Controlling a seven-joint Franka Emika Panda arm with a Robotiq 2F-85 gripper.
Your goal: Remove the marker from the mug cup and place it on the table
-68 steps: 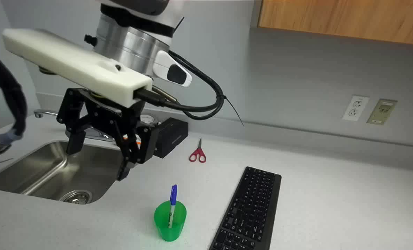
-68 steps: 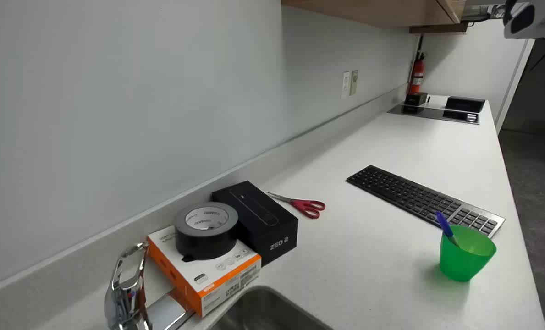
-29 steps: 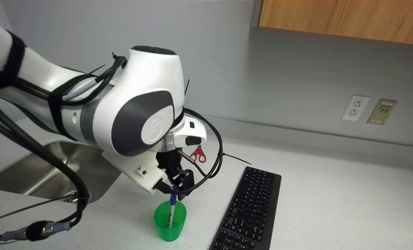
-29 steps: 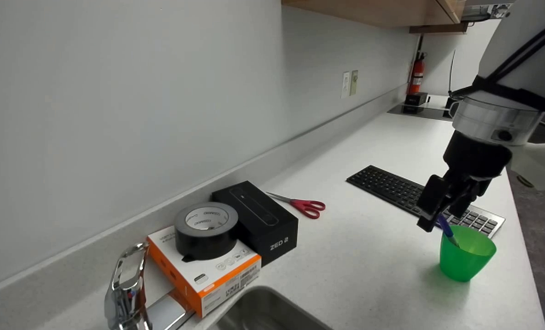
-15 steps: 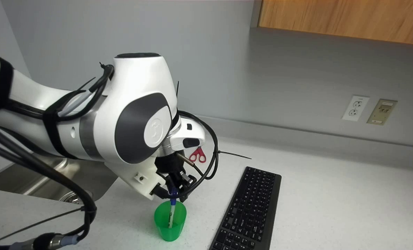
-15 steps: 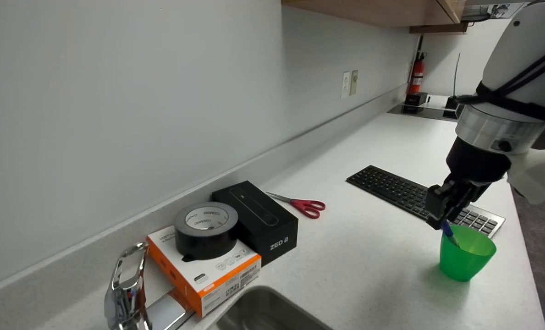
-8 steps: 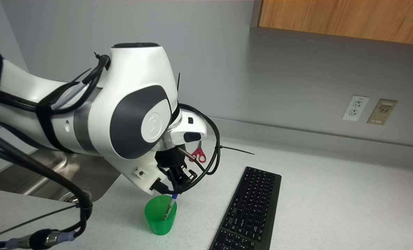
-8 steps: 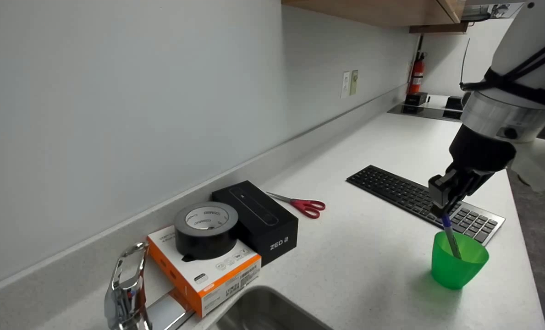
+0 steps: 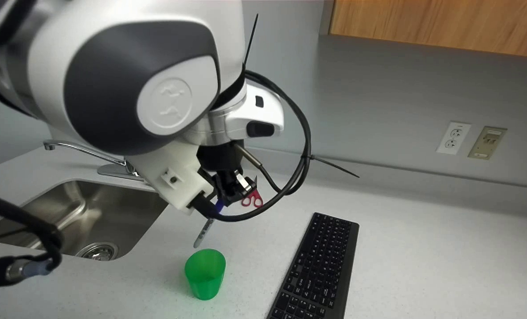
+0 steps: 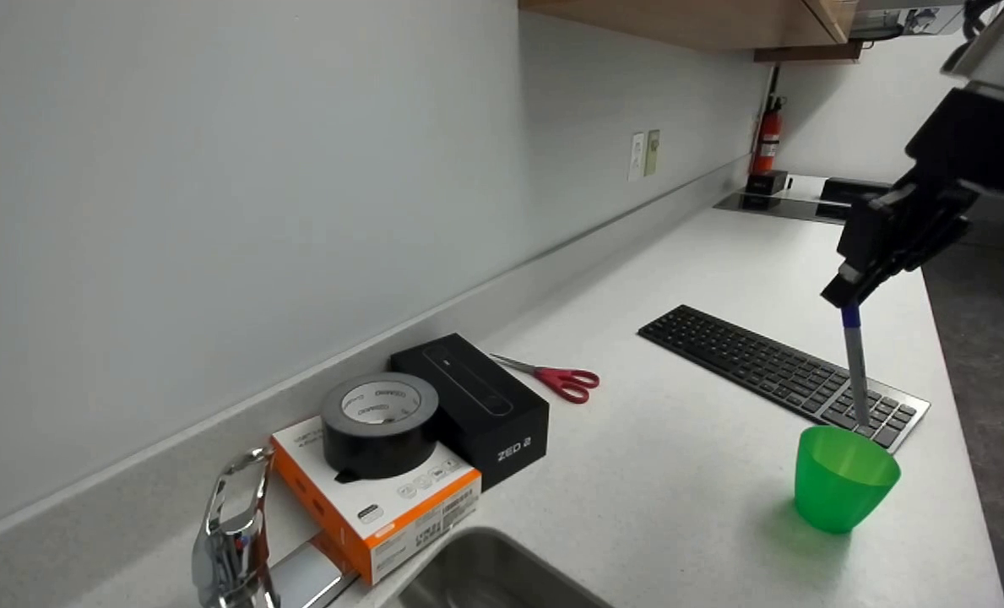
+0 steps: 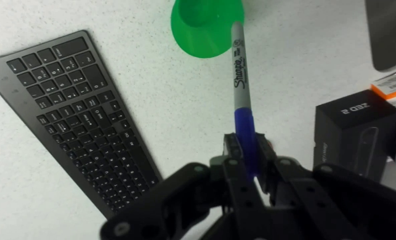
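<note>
My gripper (image 11: pixel 246 145) is shut on the blue cap of the marker (image 11: pixel 241 73), whose grey barrel points away from the fingers. In an exterior view the marker (image 10: pixel 856 371) hangs tilted, its lower end just above the rim of the green mug cup (image 10: pixel 844 490). Seen from elsewhere, the marker (image 9: pixel 204 231) slants behind the mug cup (image 9: pixel 205 274), outside it. The cup stands upright on the light table (image 9: pixel 405 266) and nothing shows inside it. A black cable partly covers the gripper (image 9: pixel 223 199) and the marker's cap there.
A black keyboard (image 9: pixel 316 266) lies beside the cup. Red-handled scissors (image 10: pixel 567 382) rest farther back. A black box (image 10: pixel 476 405) and a white-orange box (image 10: pixel 417 515) bearing a tape roll (image 10: pixel 379 452) stand near the sink (image 9: pixel 121 221) and faucet (image 9: pixel 86 150).
The jaws closed on the marker's cap. The cup shifted slightly over the table, then the gripper rose, lifting the marker out of it.
</note>
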